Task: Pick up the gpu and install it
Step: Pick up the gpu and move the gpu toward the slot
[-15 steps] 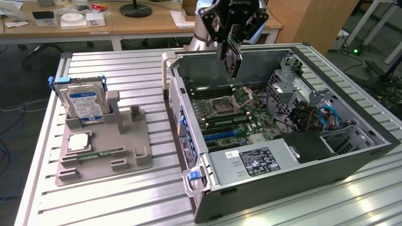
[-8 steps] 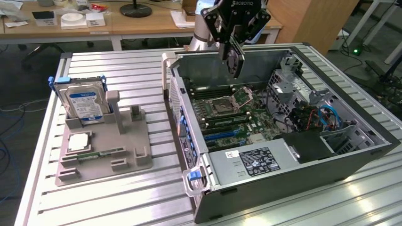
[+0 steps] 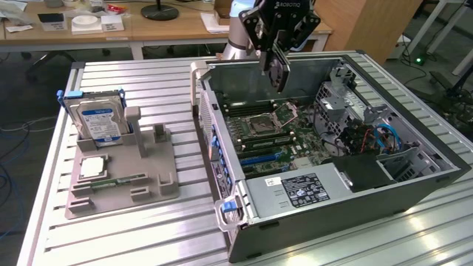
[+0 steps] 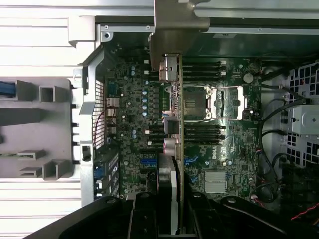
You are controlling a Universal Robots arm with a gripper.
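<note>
Hand downward, gpu above motherboard

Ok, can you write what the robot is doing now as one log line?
gripper: shut on gpu | gpu: held on edge above open computer case, over motherboard | installed: not yet

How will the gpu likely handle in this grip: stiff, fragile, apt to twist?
Likely stiff: the gpu hangs straight, edge down, from the gripper. Probably light, being thin. Gripped along one edge, it could pivot if pushed sideways.
</note>
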